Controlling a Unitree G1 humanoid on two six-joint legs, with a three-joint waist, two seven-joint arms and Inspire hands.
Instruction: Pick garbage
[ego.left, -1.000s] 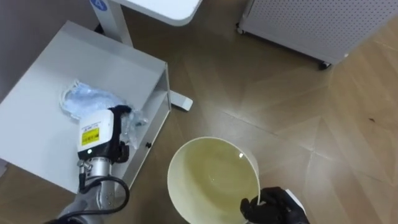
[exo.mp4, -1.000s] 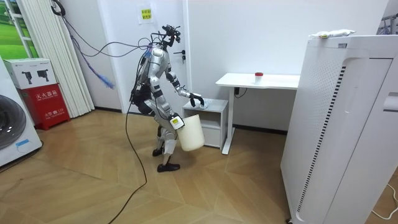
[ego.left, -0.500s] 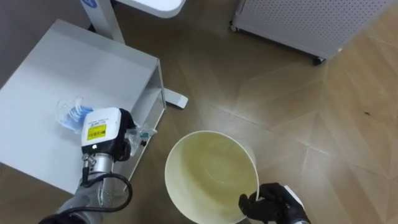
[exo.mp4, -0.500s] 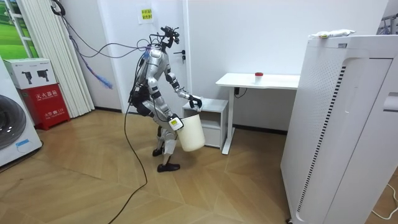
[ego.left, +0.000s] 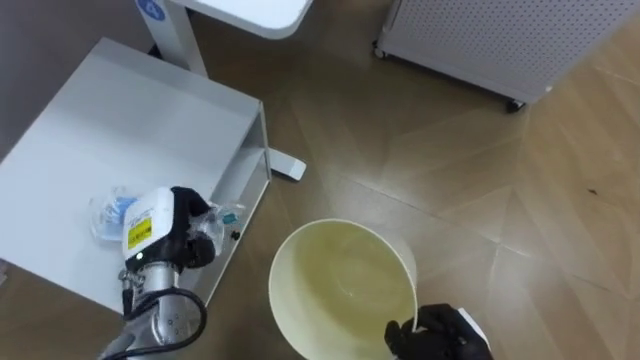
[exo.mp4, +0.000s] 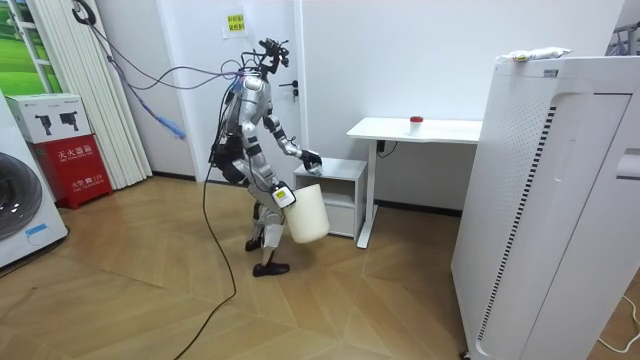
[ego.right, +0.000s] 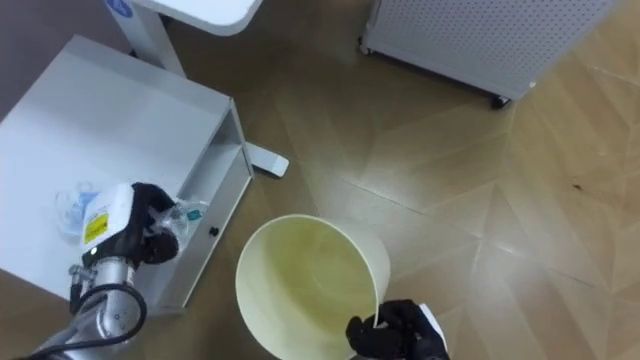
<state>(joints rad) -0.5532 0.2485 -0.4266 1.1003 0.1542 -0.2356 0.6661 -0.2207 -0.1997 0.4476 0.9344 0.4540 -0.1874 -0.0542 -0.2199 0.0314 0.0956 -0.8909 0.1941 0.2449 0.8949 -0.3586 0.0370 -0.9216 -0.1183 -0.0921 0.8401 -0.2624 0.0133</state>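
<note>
Left hand (ego.left: 188, 228) is curled round the crumpled clear plastic wrapper (ego.left: 108, 212) at lower left, on the small white table (ego.left: 140, 110). Right hand (ego.left: 440, 335), bottom edge, grips the cream bucket (ego.left: 345, 275) by its rim.

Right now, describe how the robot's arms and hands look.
The left hand has black fingers and a white, boxy back bearing a yellow sticker. Its forearm is a grey metal cylinder with a black cable looping beside it. The right hand is black too, with a white patch at its back.
</note>
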